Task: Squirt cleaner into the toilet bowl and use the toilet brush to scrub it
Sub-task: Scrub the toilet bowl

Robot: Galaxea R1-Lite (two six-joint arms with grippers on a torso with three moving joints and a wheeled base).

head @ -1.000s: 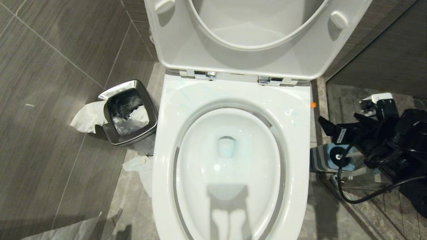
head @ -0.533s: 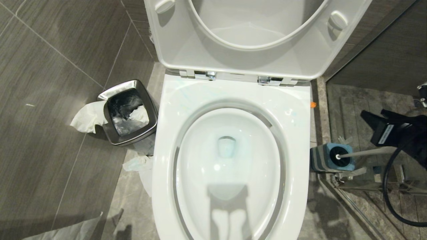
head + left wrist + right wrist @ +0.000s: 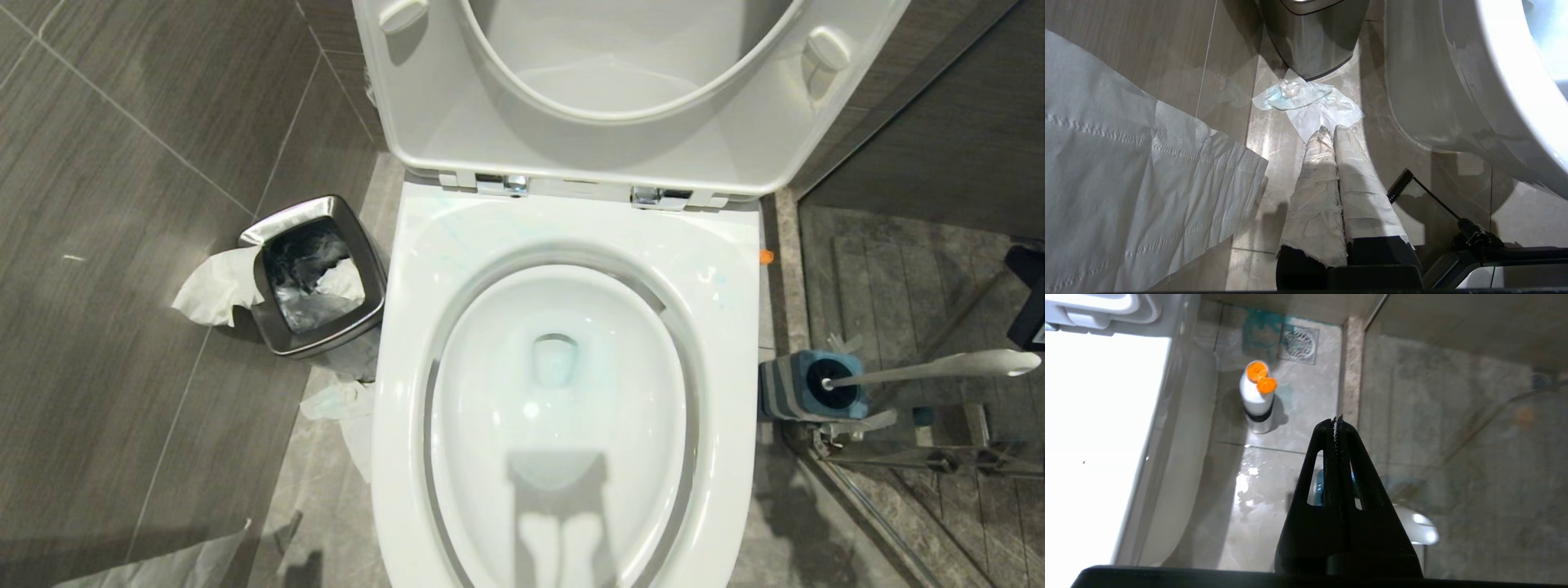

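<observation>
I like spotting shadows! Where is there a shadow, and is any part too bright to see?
Head view: a dark shadow with two finger-like prongs falls inside the toilet bowl, near its front. Right wrist view: the toilet's top is glaring plain white, so nothing shows there. Left wrist view: the floor shines between the paper sheets.

No text, label or number can be read — not on anything around the toilet bowl (image 3: 563,245).

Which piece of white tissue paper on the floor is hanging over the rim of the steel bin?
The crumpled white tissue draped over the small steel bin's left rim. The other crumpled tissue lies flat on the tiles between bin and white ceramic toilet bowl.
</observation>
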